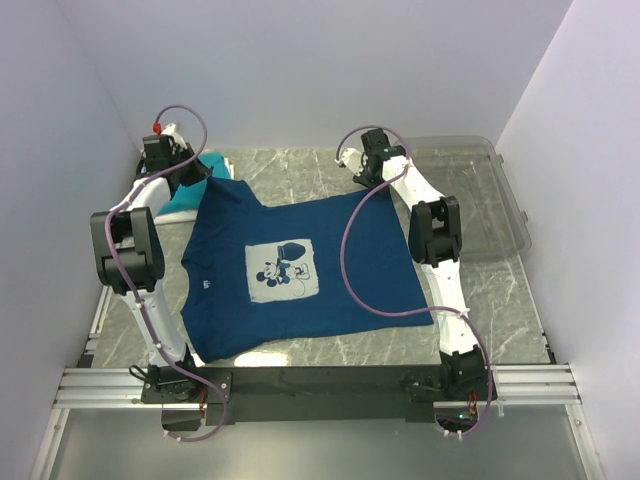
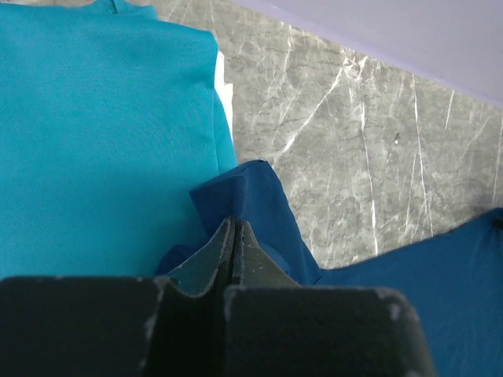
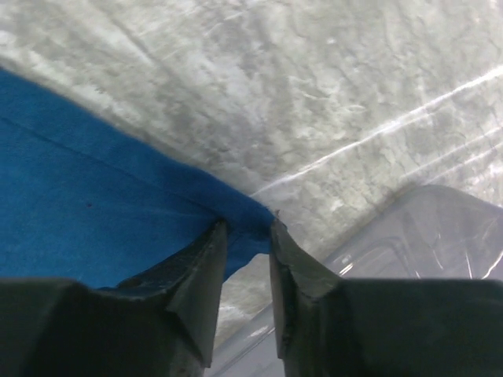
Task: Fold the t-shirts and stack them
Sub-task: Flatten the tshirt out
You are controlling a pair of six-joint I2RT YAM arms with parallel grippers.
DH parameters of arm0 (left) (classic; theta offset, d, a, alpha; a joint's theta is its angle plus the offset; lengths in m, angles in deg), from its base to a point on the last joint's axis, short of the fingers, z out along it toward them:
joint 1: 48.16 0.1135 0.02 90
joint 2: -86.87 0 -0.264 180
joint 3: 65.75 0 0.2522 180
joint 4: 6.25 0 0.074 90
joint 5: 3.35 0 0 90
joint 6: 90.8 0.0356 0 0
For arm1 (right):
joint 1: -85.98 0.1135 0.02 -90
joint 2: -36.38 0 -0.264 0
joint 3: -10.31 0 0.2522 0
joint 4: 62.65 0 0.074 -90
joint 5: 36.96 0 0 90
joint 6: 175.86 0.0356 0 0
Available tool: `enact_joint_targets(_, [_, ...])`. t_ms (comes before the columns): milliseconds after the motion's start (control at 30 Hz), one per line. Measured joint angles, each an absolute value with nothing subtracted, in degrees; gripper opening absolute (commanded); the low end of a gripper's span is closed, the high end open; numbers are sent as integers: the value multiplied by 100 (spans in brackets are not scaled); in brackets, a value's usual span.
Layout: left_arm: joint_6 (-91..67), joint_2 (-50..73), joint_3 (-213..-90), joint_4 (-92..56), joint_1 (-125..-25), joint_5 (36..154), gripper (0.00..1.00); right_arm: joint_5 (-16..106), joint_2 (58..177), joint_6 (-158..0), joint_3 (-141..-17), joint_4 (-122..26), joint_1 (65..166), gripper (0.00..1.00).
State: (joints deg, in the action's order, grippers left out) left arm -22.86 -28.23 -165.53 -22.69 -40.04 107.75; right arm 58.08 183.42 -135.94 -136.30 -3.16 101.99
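Observation:
The navy t-shirt (image 1: 225, 290) lies spread flat on the grey table (image 1: 300, 165), its pale mouse print (image 1: 283, 270) facing up. My left gripper (image 1: 195, 172) is at the shirt's far left corner. Its jaws (image 2: 234, 224) are shut on a raised fold of navy cloth (image 2: 259, 204), right beside the folded teal t-shirt (image 2: 102, 141). A white sliver (image 2: 224, 86) shows under the teal one. My right gripper (image 1: 365, 180) is at the far right corner. In the right wrist view its jaws (image 3: 247, 228) stand apart, with the navy corner (image 3: 94, 204) between the tips.
The clear plastic bin (image 1: 480, 200) sits at the right, close behind the right gripper (image 3: 440, 236). The teal stack (image 1: 185, 200) lies at the far left by the wall. Pale walls close in the table on three sides.

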Motion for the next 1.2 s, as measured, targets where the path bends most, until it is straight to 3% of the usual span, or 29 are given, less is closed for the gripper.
enact_joint_targets(367, [-2269, -2684, -16507, -2267, -4004, 10779, 1, 5622, 18355, -13828, -13652, -141, 10225, 17])
enact_joint_targets(500, [-2267, -2616, -16500, -2269, -4004, 10779, 1, 5535, 18355, -13846, -13639, -104, 10223, 0])
enact_joint_targets(1200, [-2247, -2017, -16083, -1913, -4004, 10784, 1, 4925, 17560, -12755, -12734, -820, 10160, 0])
